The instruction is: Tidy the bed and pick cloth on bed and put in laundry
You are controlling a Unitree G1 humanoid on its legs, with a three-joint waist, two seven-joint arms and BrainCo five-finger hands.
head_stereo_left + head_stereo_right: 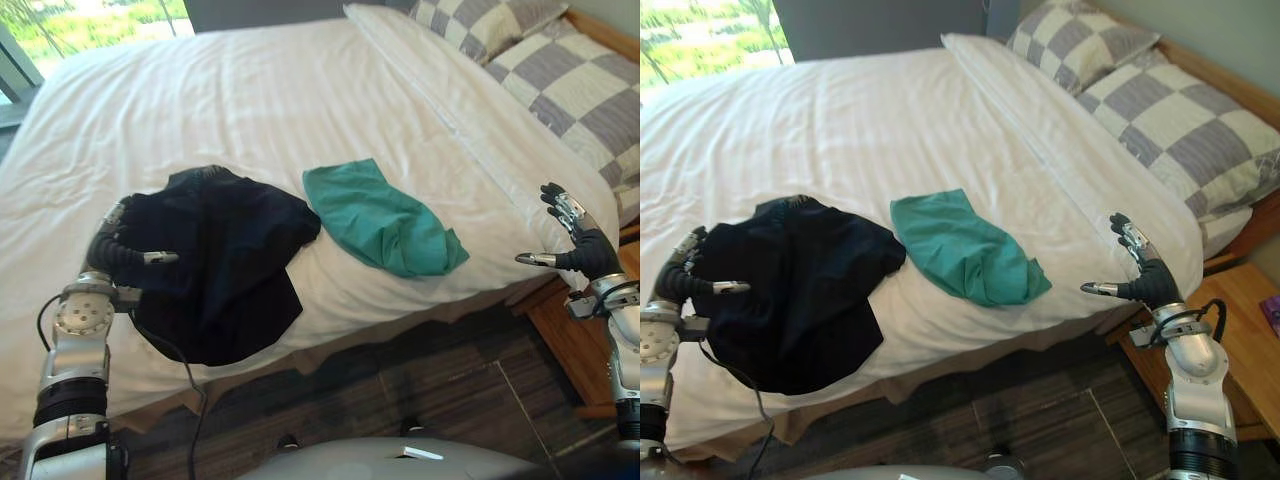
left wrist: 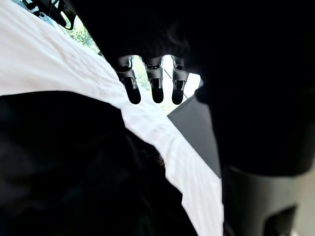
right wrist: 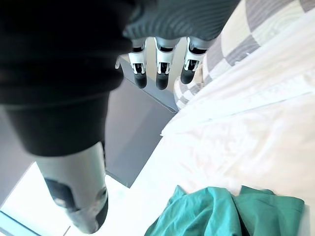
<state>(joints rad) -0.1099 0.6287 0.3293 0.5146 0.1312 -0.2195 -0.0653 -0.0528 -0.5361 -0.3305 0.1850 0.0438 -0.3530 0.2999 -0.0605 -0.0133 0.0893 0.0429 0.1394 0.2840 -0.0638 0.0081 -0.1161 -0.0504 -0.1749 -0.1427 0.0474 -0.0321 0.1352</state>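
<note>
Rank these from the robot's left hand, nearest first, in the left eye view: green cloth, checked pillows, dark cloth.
1. The dark cloth, right beside the left hand.
2. The green cloth, farther to the right, in the middle.
3. The checked pillows, far right at the top corner.

Two grey-and-white checked pillows at far right: nearer pillow (image 1: 1200, 130) lies flat, farther pillow (image 1: 1080, 40) sits propped behind it. A wooden bedside table (image 1: 1240, 335) stands at lower right on the dark plank floor (image 1: 1040, 410) (small purple item (image 1: 1272, 312) at its edge, unidentifiable). At upper left, a window (image 1: 700, 35) showing greenery adjoins a grey wall panel (image 1: 870, 25).
</note>
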